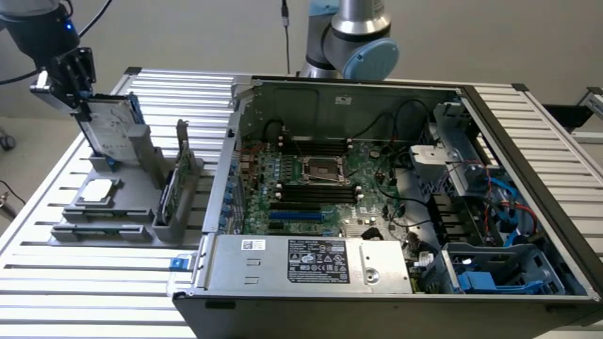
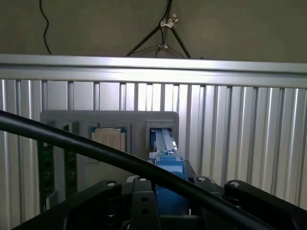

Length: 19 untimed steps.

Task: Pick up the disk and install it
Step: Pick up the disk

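Gripper (image 1: 83,99), jaws partway closed, clamps the upper end of the disk (image 1: 111,131). The disk stands upright, slightly tilted, at the exterior view's left, its lower end at the slot of the grey holder (image 1: 138,189). A chip (image 1: 97,191) lies in the holder near it. The open case (image 1: 339,99) sits apart on the slatted table (image 1: 94,282).

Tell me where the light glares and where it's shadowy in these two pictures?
Exterior view: the slatted table glints on the exterior view's left; the open computer case is shaded inside. Wrist view: glare runs along the table's edge rail, the wall behind is dim, and the black cable crosses dark in front of the blue-framed disk.
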Each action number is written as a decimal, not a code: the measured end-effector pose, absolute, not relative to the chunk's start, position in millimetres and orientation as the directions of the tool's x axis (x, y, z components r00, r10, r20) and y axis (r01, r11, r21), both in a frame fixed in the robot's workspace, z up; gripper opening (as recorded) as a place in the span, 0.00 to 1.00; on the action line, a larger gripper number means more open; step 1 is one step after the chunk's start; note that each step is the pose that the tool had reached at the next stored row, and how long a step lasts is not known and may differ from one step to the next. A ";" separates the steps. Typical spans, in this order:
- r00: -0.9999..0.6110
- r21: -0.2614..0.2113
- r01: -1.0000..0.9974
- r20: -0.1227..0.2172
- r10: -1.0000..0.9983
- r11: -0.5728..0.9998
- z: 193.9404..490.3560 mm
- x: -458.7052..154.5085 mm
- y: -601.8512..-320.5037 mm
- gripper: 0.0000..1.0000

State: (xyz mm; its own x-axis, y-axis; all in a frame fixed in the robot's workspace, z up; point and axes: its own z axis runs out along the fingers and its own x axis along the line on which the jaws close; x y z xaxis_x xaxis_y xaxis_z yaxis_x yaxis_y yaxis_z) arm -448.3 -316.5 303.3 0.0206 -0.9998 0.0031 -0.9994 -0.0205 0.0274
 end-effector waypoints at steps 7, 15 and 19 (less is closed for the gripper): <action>0.021 0.027 -0.999 0.003 -1.000 -0.021 324.2 -448.3 -316.5 0.33; 0.021 0.027 -0.999 0.003 -1.000 -0.021 346.9 -448.3 -316.5 0.33; 0.021 0.027 -0.999 0.003 -1.000 -0.021 355.3 -448.3 -316.5 0.33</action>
